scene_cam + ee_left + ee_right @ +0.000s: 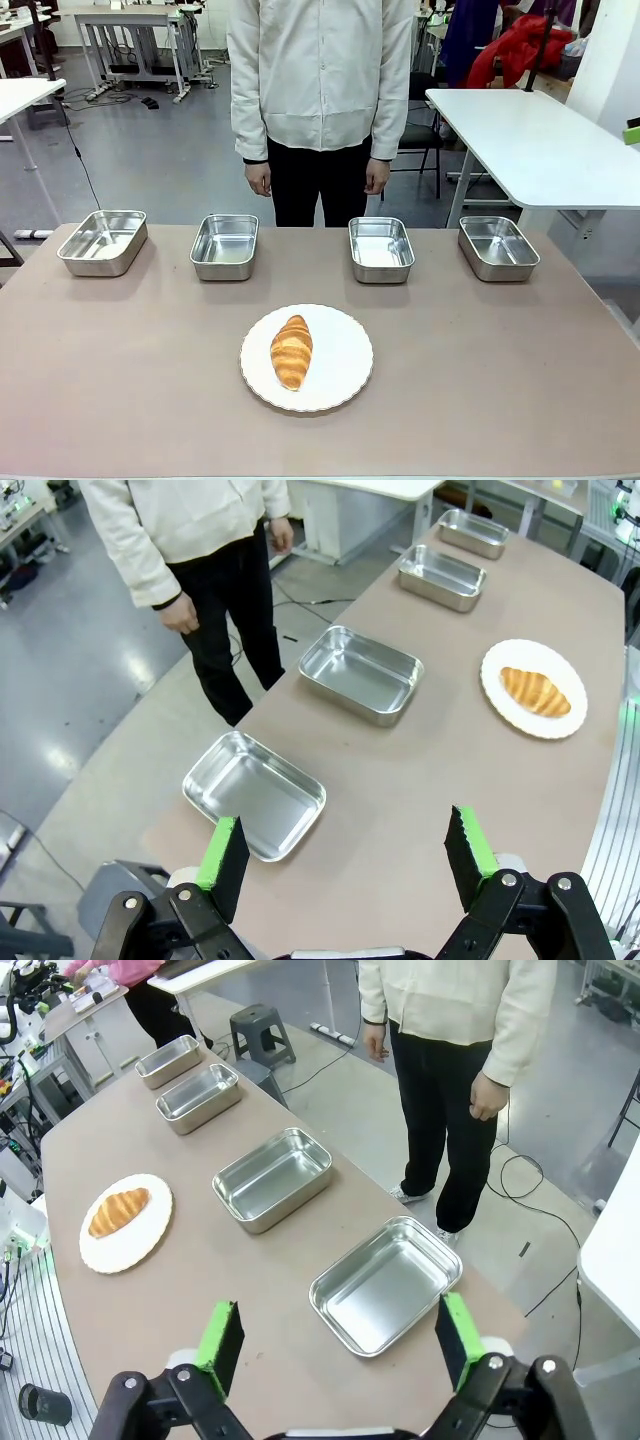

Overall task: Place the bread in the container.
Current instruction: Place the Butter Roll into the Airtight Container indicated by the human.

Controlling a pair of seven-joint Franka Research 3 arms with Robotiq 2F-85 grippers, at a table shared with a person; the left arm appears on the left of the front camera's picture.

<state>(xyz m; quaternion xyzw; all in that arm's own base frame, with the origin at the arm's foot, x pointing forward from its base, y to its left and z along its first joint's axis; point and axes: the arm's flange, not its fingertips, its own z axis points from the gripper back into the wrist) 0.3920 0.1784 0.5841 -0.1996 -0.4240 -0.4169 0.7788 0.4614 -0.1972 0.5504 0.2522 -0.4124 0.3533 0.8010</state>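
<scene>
Illumination: bright, even and diffuse, coming from overhead; no dim zones anywhere on the table (120, 390).

Shadows: soft and short. There is a thin rim of shade under the near edge of the plate (345, 385) and faint shade at the bases of the pans (224, 247) behind it.

Glare: white reflections on the floors of the two pans nearest the plate, milder sheen on the outer two. The plate is close to overexposure, but the crust ridges of the bread (292, 351) on it remain legible.

Focus: front view sharp, no motion blur.

Wrist views: marked wide-angle distortion, with the table edges bowing away from the plate. The floor (120, 670) beyond shows a pale sheen.
</scene>
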